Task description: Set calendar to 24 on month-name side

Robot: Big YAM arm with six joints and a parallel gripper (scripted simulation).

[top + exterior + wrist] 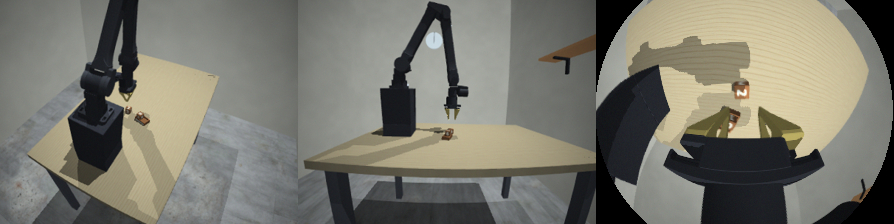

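Observation:
The small brown tray (144, 120) (446, 138) lies on the table with one cube (140, 115) (448, 133) at one end. The other cube (128, 110) (451, 130) is on the table beside the tray. The wrist view shows a white 2 on a brown cube face (741, 92). Nearer my gripper, a second brown piece (734, 118) with a white mark is partly hidden by a finger; which of the two belongs to the tray I cannot tell. The month's name is not readable. My gripper (127, 99) (452, 119) (743, 110) is partly open and empty, above the pieces.
The black base box (96, 141) (398, 112) stands on the wooden table (177, 96) (519, 151) (811, 60), close to the pieces. The arm's shadow falls across the area around the tray. An orange shelf (572, 48) is on the side wall, above the table.

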